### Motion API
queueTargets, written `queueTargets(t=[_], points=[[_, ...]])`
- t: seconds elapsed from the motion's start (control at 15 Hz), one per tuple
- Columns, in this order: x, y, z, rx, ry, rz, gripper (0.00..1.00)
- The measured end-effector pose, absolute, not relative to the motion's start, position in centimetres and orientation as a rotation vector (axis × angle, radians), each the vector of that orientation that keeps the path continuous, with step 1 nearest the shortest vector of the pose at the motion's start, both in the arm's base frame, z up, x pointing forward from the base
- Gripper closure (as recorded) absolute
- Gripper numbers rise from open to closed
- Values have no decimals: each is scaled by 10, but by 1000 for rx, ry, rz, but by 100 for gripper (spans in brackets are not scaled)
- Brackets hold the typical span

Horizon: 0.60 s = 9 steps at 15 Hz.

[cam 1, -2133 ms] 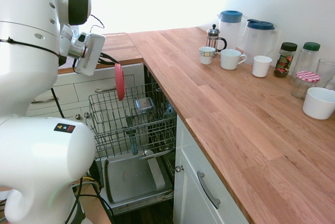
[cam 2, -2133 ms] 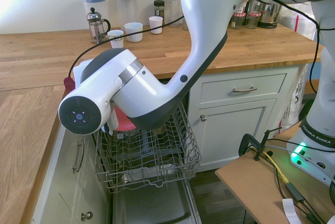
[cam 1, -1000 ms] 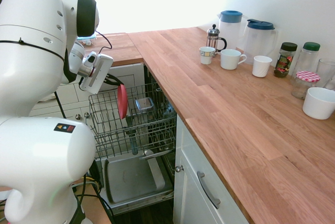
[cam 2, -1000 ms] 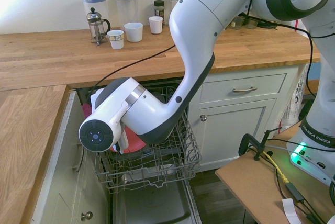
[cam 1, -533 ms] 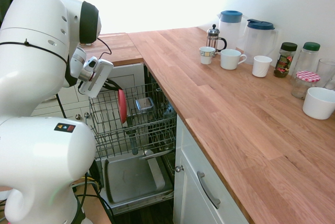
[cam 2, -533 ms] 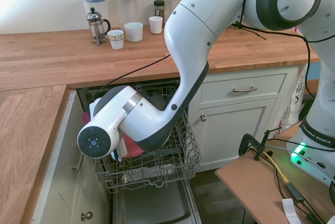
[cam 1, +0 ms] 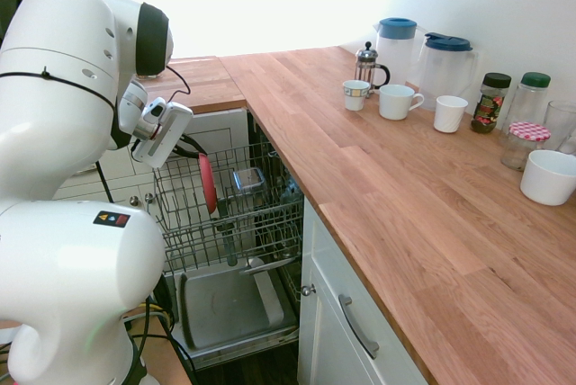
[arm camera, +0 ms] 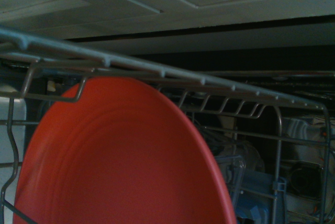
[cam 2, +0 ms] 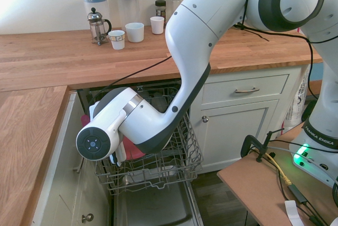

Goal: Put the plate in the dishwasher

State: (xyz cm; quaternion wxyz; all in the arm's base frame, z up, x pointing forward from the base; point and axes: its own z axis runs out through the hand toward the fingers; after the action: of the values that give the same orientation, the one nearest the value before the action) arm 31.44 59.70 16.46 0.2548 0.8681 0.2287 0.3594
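The coral-red plate [cam 1: 208, 183] stands steeply on edge inside the upper wire rack [cam 1: 184, 243] of the open dishwasher [cam 1: 225, 308], its upper rim at the fingers [cam 1: 191, 143]. I can't tell how far open they are, or whether they grip it. On the tabletop [cam 1: 360, 187] are 4 cups [cam 1: 450, 113] (1 patterned), 2 blue-lidded pitchers [cam 1: 447, 70] and a French press [cam 1: 365, 65].

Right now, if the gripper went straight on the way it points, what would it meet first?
The red plate, at its fingertips, comes first; past it, probably the wire rack of the dishwasher, though depth there is unclear.
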Motion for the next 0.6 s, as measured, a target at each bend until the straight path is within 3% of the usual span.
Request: queueTargets(t=[0.6], points=[[310,604,176,2421,569,1024,0]])
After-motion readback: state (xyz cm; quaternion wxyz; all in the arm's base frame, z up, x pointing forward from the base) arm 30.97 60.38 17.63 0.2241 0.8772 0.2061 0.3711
